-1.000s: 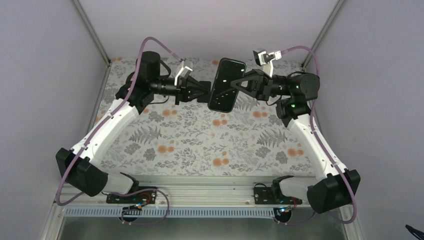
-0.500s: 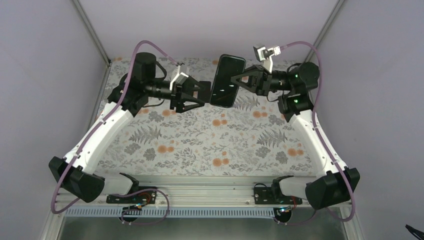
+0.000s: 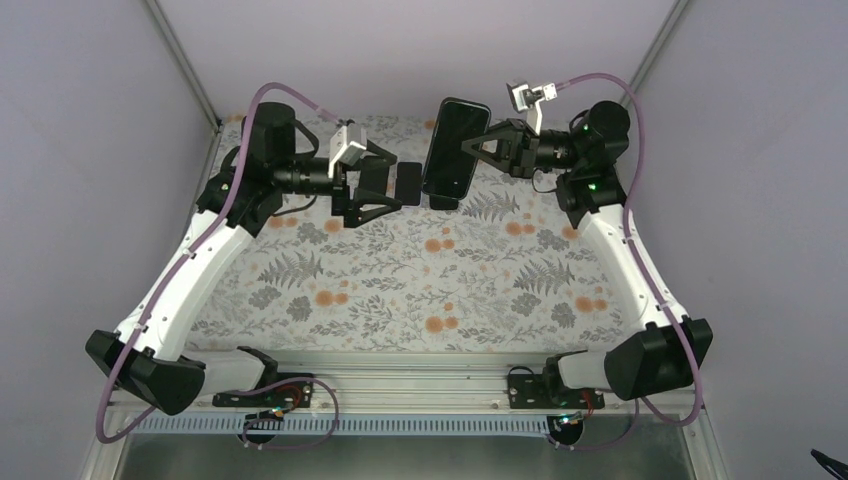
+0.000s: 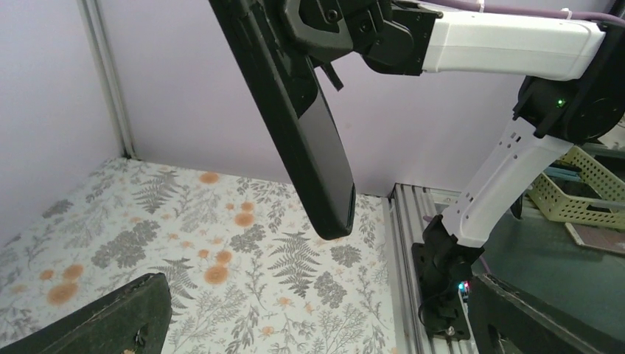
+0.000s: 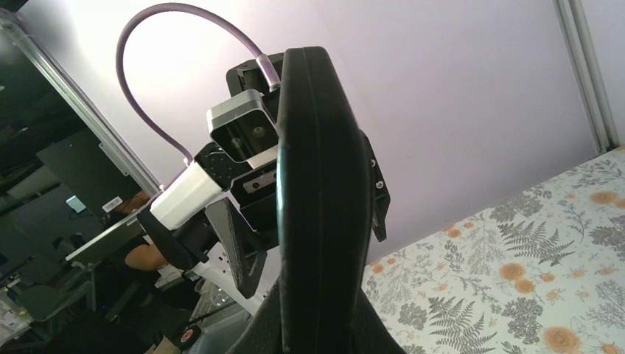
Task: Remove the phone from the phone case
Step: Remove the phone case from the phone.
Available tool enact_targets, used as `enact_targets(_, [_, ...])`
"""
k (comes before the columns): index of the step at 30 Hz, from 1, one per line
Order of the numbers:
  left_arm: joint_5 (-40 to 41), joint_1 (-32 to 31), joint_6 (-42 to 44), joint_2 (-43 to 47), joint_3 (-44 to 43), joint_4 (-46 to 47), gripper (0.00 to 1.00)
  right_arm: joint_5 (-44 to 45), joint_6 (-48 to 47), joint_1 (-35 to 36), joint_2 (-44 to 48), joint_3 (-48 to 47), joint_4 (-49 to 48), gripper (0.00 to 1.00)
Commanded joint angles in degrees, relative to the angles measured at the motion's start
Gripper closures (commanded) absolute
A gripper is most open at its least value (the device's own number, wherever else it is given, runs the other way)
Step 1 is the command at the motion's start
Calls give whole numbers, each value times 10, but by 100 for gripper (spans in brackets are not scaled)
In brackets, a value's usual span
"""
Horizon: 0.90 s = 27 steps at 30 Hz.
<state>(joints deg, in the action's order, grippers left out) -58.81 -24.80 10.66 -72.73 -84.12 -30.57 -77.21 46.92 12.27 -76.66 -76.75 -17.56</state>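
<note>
At the far end of the table with a cloth of grey ferns and orange flowers [image 3: 400, 290], two long white and black robot arms reach toward each other. The left arm [image 3: 200, 270] comes in from the left side. The right arm [image 3: 620, 260] comes in from the right side. Between them, up in the air, is the flat black phone [image 3: 455, 147] inside its thin black phone case [image 4: 269, 96]. The phone stands on its end and leans a little, with its dark glass facing the top camera. The right gripper [image 3: 468, 150] is closed tight on the phone's right edge and holds it up off the cloth. The left gripper [image 3: 395, 192] is wide open and holds nothing. It sits just beside the phone's left edge and does not touch it. Its two black fingers [image 4: 96, 317] show far apart at the bottom corners of the left wrist view, with the phone above them.
</note>
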Motion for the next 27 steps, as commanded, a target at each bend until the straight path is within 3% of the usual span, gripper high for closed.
enact_targets(1, [-25,8,-34,10,30,44,0,29,3,-4,15,13,-37,96])
enact_targets(5, [-37,6,-77,7,56,96,0,33,39,-5,23,38,-76,96])
enact_targets(11, [-40,-7,-175,-8,104,186,16,35,83,-5,24,62,-118,96])
enact_targets(27, [-37,-37,-201,-37,95,217,51,34,126,-1,18,67,-150,96])
